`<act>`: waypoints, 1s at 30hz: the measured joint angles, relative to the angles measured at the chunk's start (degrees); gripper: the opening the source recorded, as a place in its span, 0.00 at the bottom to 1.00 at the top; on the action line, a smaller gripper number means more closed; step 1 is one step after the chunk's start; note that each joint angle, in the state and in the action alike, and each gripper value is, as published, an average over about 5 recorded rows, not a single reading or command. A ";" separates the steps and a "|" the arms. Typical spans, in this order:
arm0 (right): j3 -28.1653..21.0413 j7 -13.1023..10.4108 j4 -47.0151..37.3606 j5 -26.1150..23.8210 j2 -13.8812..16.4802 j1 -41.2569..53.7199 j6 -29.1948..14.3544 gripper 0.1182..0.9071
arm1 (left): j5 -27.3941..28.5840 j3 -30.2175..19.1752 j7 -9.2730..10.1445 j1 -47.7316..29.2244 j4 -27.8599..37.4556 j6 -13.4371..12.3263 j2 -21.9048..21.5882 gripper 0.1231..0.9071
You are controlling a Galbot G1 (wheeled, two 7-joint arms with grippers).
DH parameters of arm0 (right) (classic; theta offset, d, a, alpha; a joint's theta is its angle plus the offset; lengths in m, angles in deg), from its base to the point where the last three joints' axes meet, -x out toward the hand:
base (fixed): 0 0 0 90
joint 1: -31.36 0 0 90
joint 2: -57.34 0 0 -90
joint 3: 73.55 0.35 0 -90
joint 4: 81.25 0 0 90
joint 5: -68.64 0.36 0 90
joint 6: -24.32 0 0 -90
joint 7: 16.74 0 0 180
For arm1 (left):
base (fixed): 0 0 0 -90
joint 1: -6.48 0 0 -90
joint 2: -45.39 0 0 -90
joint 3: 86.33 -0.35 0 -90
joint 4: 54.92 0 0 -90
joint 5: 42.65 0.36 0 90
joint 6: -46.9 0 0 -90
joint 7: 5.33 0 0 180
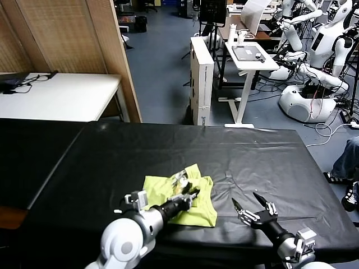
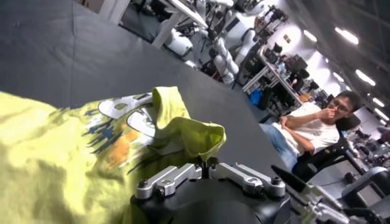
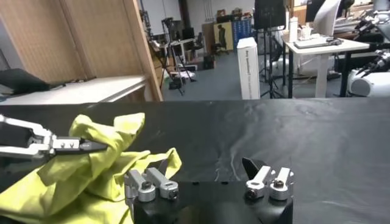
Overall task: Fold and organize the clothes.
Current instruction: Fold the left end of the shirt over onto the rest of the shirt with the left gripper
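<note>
At the far left of the head view, a white side table (image 1: 61,95) stands beyond the black-covered tabletop (image 1: 168,151), against a wooden partition (image 1: 84,33).

The left tool (image 1: 189,196) reaches in from the near edge, well above the tabletop, and its fingers are clamped shut on a raised fold of the T-shirt (image 1: 182,199). In the right wrist view the same left tool (image 3: 91,146) comes in from the side with its slim fingers pinched on a lifted peak of the yellow-green fabric (image 3: 97,164), which stands up above the rest of the garment. The left wrist view shows the pinched cloth bunched right at the tool (image 2: 204,163), with a printed graphic in white, blue and orange on the T-shirt (image 2: 73,152) spread out beyond it; whether that print sits on the inside or the outside of the fabric is hard to say from this angle.

The T-shirt lies crumpled, partly doubled over, on the near middle of the tabletop, slightly left of centre, its far corner peaked up.

To its right, the right tool (image 1: 251,205) hovers well above the black cloth, near the shirt's right edge but apart from it, fingers spread wide and holding nothing. The right wrist view shows its own open fingers (image 3: 159,168) over bare black cloth beside the garment.

Beyond the tabletop to the right stand a tall white box (image 1: 202,81), a small white standing desk (image 1: 249,59) and white robots (image 1: 314,61).
</note>
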 joint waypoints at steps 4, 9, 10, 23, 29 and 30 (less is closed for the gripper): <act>-0.26 0.00 -0.07 0.01 0.31 0.18 0.02 1.00 | 1.78 -0.12 -0.71 0.36 0.05 0.00 0.33 0.05; -1.09 0.22 0.25 0.11 1.18 0.38 0.20 1.00 | 4.50 -0.42 -1.76 1.40 0.14 0.00 1.34 0.22; -1.31 0.27 0.35 0.12 1.46 0.45 0.24 1.00 | 4.78 -0.52 -1.78 1.63 0.15 0.00 1.64 0.30; -6.38 0.22 -0.24 -1.15 6.53 4.09 1.93 1.00 | 6.20 1.96 -2.09 3.47 -1.42 0.00 4.56 0.99; -10.36 -0.66 -2.16 -2.05 8.25 9.05 2.70 1.00 | 7.22 7.83 -3.63 4.58 -1.91 0.00 2.04 1.00; -10.97 -0.92 -2.56 -2.49 8.32 9.96 2.61 1.00 | 7.54 8.82 -3.99 4.90 -2.00 0.00 1.58 1.00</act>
